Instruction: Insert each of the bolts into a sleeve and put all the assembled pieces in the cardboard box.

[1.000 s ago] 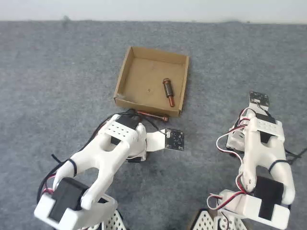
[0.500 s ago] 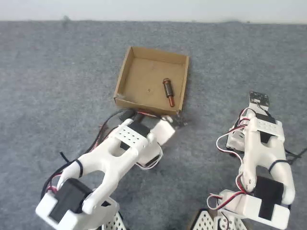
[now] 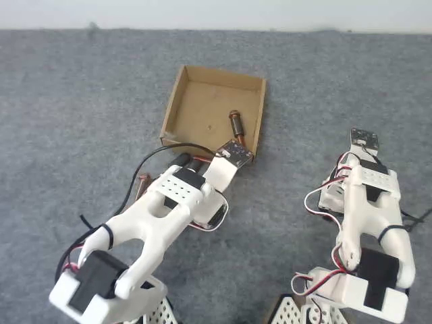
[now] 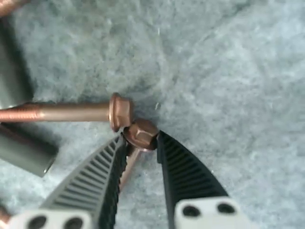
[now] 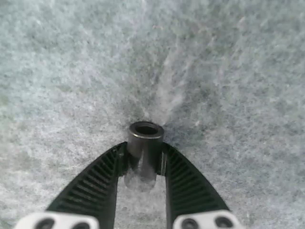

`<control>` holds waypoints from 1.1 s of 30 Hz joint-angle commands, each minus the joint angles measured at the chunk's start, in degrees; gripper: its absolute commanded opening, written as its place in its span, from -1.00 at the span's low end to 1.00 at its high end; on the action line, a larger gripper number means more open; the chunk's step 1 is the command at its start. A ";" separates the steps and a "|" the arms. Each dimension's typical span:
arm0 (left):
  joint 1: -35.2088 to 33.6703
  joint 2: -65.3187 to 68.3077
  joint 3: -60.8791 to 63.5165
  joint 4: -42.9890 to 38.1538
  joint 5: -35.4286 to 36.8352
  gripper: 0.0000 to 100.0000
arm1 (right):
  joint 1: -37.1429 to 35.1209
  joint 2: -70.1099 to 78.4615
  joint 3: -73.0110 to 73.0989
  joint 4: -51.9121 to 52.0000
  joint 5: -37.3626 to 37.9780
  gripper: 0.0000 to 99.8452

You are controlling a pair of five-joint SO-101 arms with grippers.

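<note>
A bolt is clenched under its head by the left tool, just beside the near wall of the cardboard box. A second bolt is laid on the grey tabletop, its head touching the clenched one. One assembled piece is seen inside the box. A dark sleeve is grasped upright by the right tool, well apart from the box.

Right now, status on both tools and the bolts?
Left tool shut on a bolt. Right tool shut on a sleeve. Second bolt lying beside it. One assembled piece in cardboard box.
</note>
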 commanded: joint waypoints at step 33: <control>-0.97 9.76 -6.64 3.78 -14.86 -0.88 | 0.66 -3.38 -0.26 -0.48 0.97 -0.99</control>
